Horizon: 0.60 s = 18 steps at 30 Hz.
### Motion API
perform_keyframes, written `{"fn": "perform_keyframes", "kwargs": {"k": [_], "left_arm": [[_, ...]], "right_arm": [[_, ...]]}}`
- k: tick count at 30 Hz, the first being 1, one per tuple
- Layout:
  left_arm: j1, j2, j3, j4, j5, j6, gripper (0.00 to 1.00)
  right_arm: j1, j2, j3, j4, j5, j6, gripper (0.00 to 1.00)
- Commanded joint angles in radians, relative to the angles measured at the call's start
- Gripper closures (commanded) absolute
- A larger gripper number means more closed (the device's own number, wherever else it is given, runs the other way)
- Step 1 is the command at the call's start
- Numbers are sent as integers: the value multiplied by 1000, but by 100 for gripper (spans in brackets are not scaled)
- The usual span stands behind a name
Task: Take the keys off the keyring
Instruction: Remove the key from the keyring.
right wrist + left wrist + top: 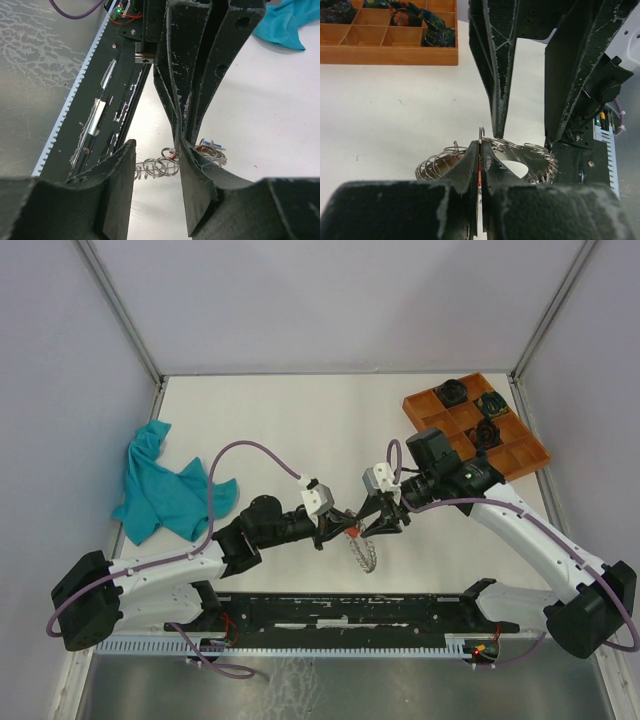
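Left wrist: left gripper (480, 146) pinched shut on what looks like a red-tagged key (479, 175) (an anchor, I'd judge) while the half-open, empty right gripper (526, 139) straddles the keyring (437, 165).

**Two white-and-black arms with purple cables**

The left arm (160, 570) and right arm (530, 530) have smooth white shells on their long links, black joint housings and bulky black bases (85, 600). A thin purple cable (225, 455) runs along each arm up to a small white camera block (315, 497) at the wrist. A tiny green light (466, 472) glows on a small wired board by the rail at the table's front edge. The left gripper (345, 530) and right gripper (385, 523) are matte black with a layered, printed look. Their fingers (465, 170) are long, flat and tapering, ribbed down the middle, with edges scuffed pale grey and speckled with white scratches. One has a round hole (241, 22) near its root.
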Motion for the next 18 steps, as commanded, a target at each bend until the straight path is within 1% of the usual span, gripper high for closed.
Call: {"fn": "perform_keyframes", "kwargs": {"k": [1,7,12,18], "left_arm": [[-5,-4,54,102,39,-60,97],[-5,-7,43,135,33,-91,97],[-5,-2,32,168,36,-130,97],[-4,-4,21,191,34,-171,97]], "right_arm": [[8,9,1,35,30,-15,53],[12,21,16,-23,28,-76,58],[18,24,20,-53,30,-114,59],[19,11,32,-131,16,-202,59]]}}
